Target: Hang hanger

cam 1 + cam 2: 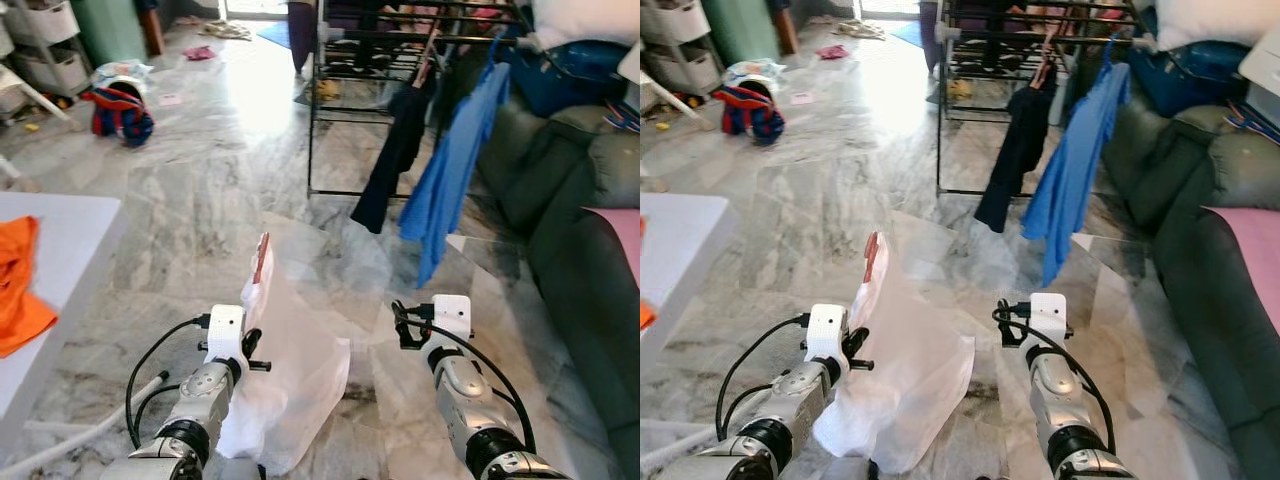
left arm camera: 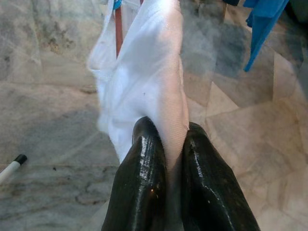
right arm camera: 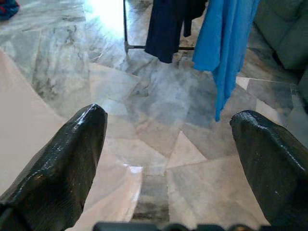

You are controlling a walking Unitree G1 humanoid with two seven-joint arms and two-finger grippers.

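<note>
Both claws face open floor: left claw (image 2: pixel 166 159) pinching white garment (image 1: pixel 290 370), right claw (image 3: pixel 168 154) spread.

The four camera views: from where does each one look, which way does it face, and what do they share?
Left eye view: on the head, facing forward and down; both silver arms, white garment, drying rack.
Right eye view: the same scene from slightly to the side; blue shirt on the rack.
Left wrist view: along the left pincer, shut on the white garment.
Right wrist view: along the open right pincer, toward the marble floor.
Shared: all four show the blue shirt.
</note>
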